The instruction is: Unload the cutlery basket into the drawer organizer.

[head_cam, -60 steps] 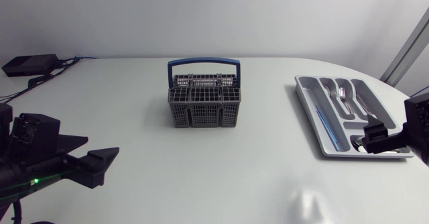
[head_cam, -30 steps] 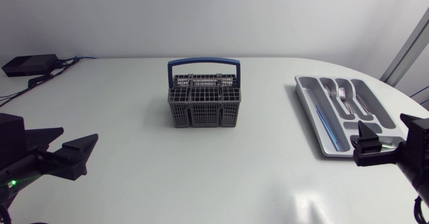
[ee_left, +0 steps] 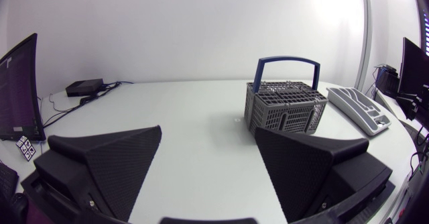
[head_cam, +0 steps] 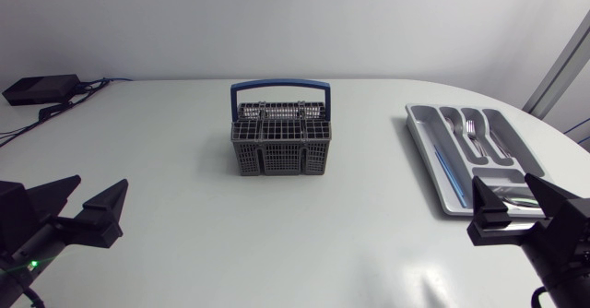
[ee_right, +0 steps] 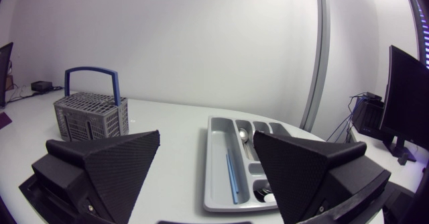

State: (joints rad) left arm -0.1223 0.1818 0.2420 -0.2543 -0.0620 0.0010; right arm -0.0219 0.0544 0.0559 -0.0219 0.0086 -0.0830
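1. the cutlery basket stands upright near the middle of the table, its blue handle raised over it. nothing pokes above the rim, and i can't tell whether any piece is left down in the compartments.
2. the drawer organizer lies well apart from the basket, on the right arm's side. it holds a fork in one long slot, a blue-handled piece in the slot nearest the basket, and what looks like a spoon.
3. the left gripper is held well above bare table near the left edge – fingers spread wide, nothing between them, well short of the basket.
4. the right gripper is spread and empty too, just beside the end of the organizer farthest from the wall.
5. my read is that the unloading is far along, perhaps done.
6. to do the next step well, look down into each compartment first (the grid hides short pieces). if one remains, come down upright over its compartment and pinch the piece by its upper end. lift it straight up until it clears the grid – a tilt could drag the light basket along. then lay it flat in the slot with its like.
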